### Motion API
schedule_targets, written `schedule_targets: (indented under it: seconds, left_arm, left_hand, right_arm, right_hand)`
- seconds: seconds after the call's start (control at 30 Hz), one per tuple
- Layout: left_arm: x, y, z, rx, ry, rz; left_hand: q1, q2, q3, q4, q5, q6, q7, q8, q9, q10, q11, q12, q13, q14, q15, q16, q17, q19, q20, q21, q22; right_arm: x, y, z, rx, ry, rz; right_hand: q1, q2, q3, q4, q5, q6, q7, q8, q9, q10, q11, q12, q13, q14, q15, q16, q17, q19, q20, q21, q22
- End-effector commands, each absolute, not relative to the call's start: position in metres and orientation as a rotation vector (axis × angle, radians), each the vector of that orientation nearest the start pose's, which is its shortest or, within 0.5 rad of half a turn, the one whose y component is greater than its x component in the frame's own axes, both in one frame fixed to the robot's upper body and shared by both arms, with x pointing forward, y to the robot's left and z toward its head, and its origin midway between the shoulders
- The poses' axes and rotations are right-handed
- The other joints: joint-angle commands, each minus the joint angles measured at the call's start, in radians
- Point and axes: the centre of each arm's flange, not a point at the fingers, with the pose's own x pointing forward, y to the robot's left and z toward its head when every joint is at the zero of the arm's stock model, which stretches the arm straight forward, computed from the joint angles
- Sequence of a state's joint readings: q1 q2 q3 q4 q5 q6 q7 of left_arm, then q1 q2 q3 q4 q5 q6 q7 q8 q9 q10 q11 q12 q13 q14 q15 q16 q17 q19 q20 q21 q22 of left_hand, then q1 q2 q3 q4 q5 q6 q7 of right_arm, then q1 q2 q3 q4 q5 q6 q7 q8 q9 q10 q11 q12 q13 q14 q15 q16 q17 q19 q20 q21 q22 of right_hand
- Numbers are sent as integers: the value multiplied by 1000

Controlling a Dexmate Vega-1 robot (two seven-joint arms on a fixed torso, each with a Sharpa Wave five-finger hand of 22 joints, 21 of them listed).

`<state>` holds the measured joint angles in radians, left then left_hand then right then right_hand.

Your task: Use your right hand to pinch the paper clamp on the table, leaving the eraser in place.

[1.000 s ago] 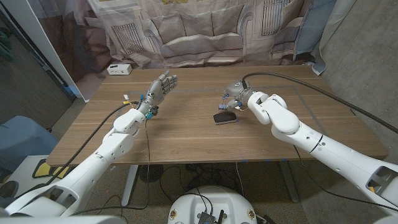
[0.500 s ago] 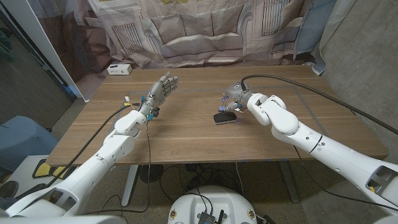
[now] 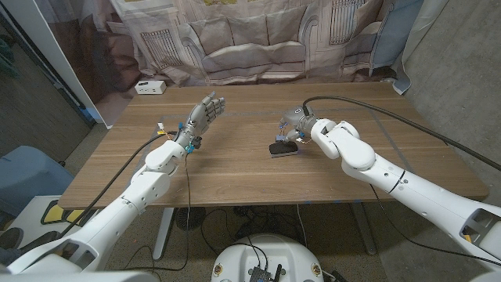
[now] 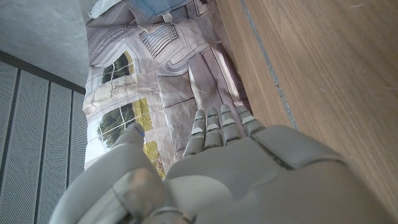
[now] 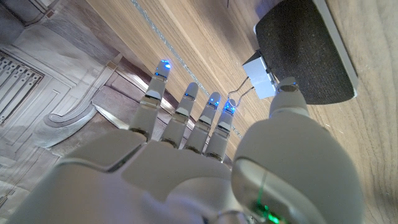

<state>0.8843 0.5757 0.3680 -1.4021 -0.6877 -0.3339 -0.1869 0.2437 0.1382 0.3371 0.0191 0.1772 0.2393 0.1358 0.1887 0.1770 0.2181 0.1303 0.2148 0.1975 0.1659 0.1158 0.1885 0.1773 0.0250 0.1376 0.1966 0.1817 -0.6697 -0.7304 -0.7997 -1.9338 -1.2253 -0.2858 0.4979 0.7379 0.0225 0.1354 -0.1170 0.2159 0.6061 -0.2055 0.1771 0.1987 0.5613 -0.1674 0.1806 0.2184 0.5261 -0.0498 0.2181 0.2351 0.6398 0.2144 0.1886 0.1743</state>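
A black eraser [image 3: 282, 148] on a white base lies mid-table. The small white-blue paper clamp [image 5: 260, 78] with wire handles is pinched in my right hand at the eraser's back edge. My right hand [image 3: 296, 124] hovers just behind and above the eraser, fingers extended and apart. Its thumb tip [image 5: 287, 89] is at the clamp's body, and one fingertip [image 5: 226, 109] is at the wire handles. Only the clamp is held. My left hand [image 3: 205, 110] is raised over the table's left half, fingers straight and apart, holding nothing; the left wrist view shows its palm [image 4: 211, 174].
A white box [image 3: 149, 87] sits at the table's back left corner. A printed cloth backdrop [image 3: 258, 39] hangs behind the far edge. Cables run along both arms. Bare wood [image 3: 235, 176] lies in front of the eraser.
My right hand has barely moved, its thumb and fingertips still at the clamp. My left hand has barely moved.
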Motion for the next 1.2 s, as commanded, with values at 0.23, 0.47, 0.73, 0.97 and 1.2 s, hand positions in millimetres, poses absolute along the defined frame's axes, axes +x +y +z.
schedule_targets:
  seconds: [0.23,0.47,0.73,0.97,1.2]
  left_arm:
    - [618,277,-18,16,-669,-384]
    - [617,277,-19,14,-670,-383]
    - [616,277,-21,12,-668,-385]
    - [615,279,-23,11,-668,-382]
    - [614,279,-25,5,-669,-382]
  left_hand:
    - [-2,-8,9,-2,2,9,-2,0,3,5,-4,-1,3,2,-3,0,3,-10,5,4,0]
    - [-2,-7,11,-3,2,9,-2,0,3,6,-5,-1,3,2,-3,0,3,-10,8,4,0]
    - [-2,-7,12,-3,2,10,-3,0,3,6,-4,-1,3,2,-3,0,3,-10,10,5,0]
    - [-2,-7,14,-4,3,11,-4,0,3,5,-3,-1,3,2,-3,0,3,-10,10,5,0]
    - [-2,-7,16,-5,3,11,-4,0,3,5,-4,-1,3,1,-2,0,3,-10,11,5,1]
  right_arm:
    - [569,-126,20,-2103,-509,-28]
    - [567,-128,22,-2120,-500,-29]
    - [565,-128,21,-2131,-490,-23]
    - [563,-126,19,-2137,-481,-17]
    - [563,-124,23,-2138,-482,-31]
  right_hand:
    - [-16,-9,4,1,7,-49,12,0,5,-47,6,-3,3,-28,-14,-8,2,-13,3,1,3]
    - [-21,-13,4,1,9,-75,12,1,5,-72,12,-3,3,-50,-7,-14,3,-20,3,0,3]
    - [-37,-23,-2,3,10,-112,20,2,6,-108,16,-2,3,-79,1,-18,5,-39,4,-3,3]
    - [-49,-33,-6,4,13,-147,26,1,6,-137,19,-3,3,-100,10,-19,6,-55,4,-5,3]
    - [-61,-40,-11,6,15,-182,31,-1,7,-161,27,-2,3,-120,14,-21,7,-67,4,-5,4]
